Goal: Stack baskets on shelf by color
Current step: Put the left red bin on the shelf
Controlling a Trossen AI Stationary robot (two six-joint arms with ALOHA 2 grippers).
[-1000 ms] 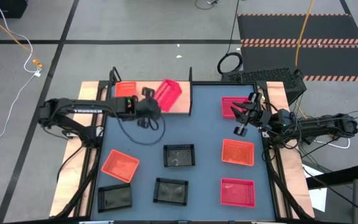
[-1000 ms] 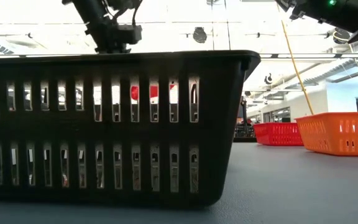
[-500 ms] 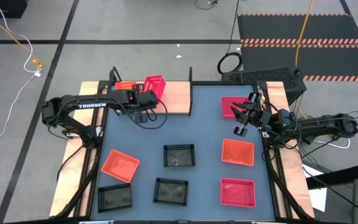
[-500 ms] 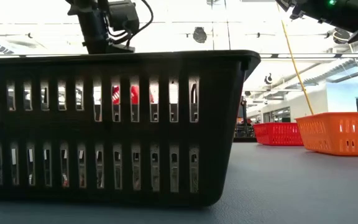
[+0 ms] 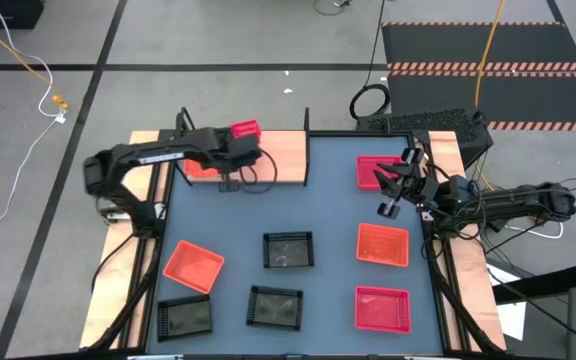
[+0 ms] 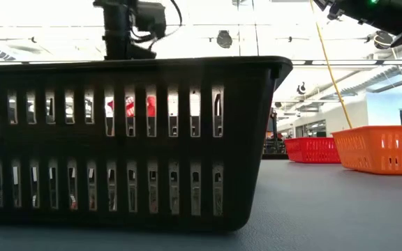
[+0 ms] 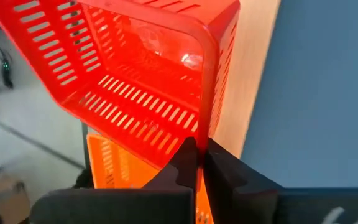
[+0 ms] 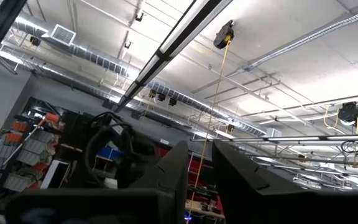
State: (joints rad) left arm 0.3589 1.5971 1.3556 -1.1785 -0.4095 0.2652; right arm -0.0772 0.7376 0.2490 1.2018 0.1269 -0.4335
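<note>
Floor point(image 5: 218, 40): grey, smooth, crossed by dark seam lines. A white cable point(image 5: 46, 100) and an orange cable point(image 5: 8, 45) trail across it on the left. A black mat point(image 5: 468, 45) edged with red-and-white hazard striping point(image 5: 488, 68) lies at the far right; a yellow cord point(image 5: 488, 40) runs over it. A coiled black cable point(image 5: 370, 102) sits beside the mat.

Ceiling point(image 8: 278, 37): white, open, with exposed silver ductwork point(image 8: 98, 59), a vent grille point(image 8: 61, 32) and conduit runs. A yellow cord point(image 8: 219, 93) drops from a ceiling reel point(image 8: 225, 34). Long bright light strips point(image 6: 208, 14) run overhead. Dim shelving with clutter point(image 8: 36, 149) stands along the far wall.
</note>
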